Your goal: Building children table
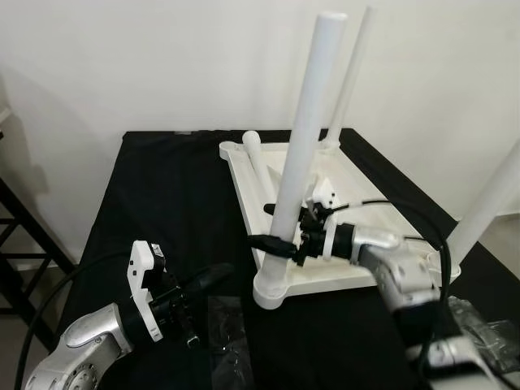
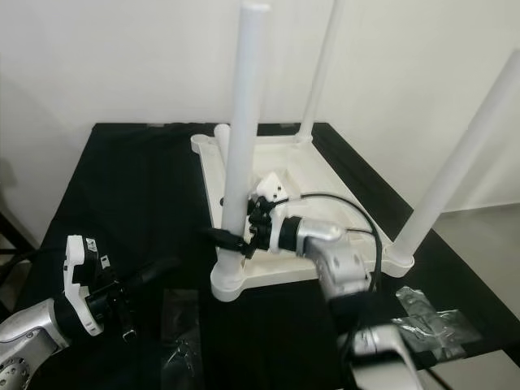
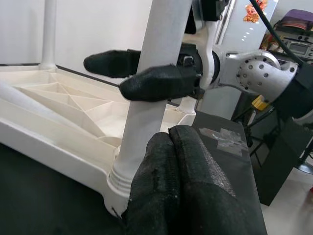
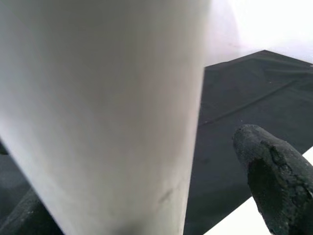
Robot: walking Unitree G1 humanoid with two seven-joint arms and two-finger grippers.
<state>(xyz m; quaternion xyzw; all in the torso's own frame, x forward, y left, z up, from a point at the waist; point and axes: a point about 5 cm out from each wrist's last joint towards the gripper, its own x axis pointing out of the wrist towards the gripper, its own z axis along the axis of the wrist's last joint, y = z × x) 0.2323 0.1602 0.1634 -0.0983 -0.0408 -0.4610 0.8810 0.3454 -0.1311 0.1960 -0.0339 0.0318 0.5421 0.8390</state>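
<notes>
The white children's table (image 1: 357, 203) lies upside down on a black table. Three white legs stand upright in its corner sockets: the near-left leg (image 1: 305, 138), a far leg (image 1: 349, 73) and a right leg (image 1: 487, 203). Another leg (image 1: 260, 166) lies loose on the underside. My right gripper (image 1: 272, 244) is open around the near-left leg (image 4: 98, 112), well above its socket (image 3: 122, 178), one finger (image 4: 274, 166) on each side. My left gripper (image 1: 213, 276) is shut and holds nothing, hovering well above the black table, just left of that socket.
Clear plastic bags lie on the black table (image 1: 162, 187): one at the front (image 1: 227, 333), another at the right front (image 1: 479, 325). A white wall stands close behind. A dark frame (image 1: 16, 236) stands off the table's left edge.
</notes>
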